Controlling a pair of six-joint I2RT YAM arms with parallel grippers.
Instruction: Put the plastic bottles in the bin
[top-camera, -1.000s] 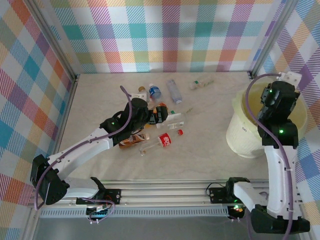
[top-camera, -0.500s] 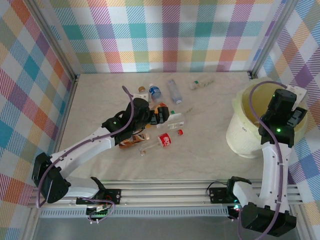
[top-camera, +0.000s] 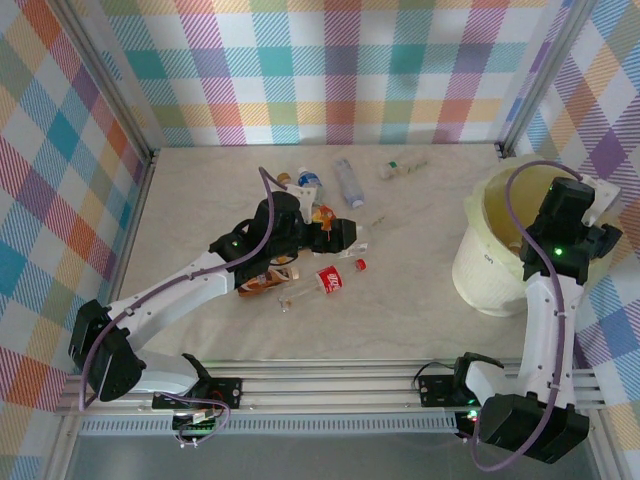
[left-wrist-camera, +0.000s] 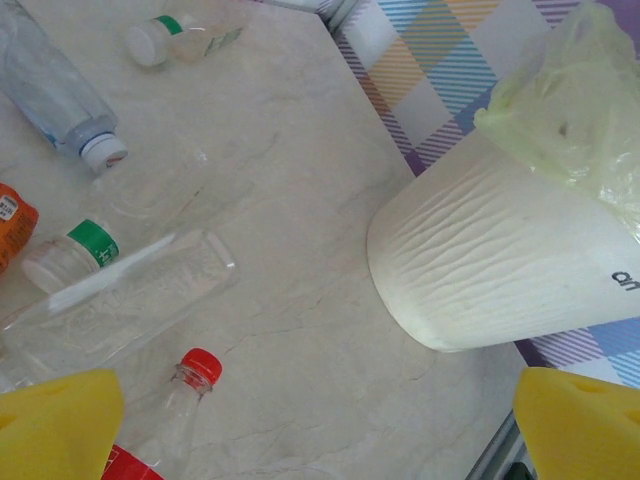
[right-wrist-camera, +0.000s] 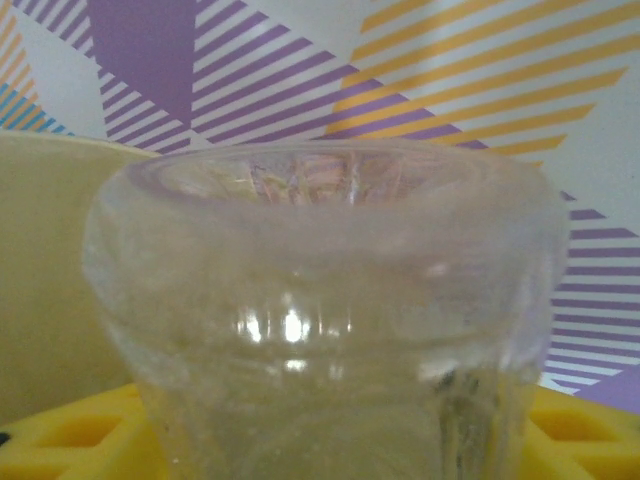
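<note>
Plastic bottle in right gripper above the bin at right edge, clamped or loose unclear; drop step, needs full opening; left gripper spread wide, empty.

Left gripper spread wide, yellow fingertips in both lower corners. Clear bottles lie at left on the marbled table. Cream ribbed bin stands at right, well apart from them.
</note>
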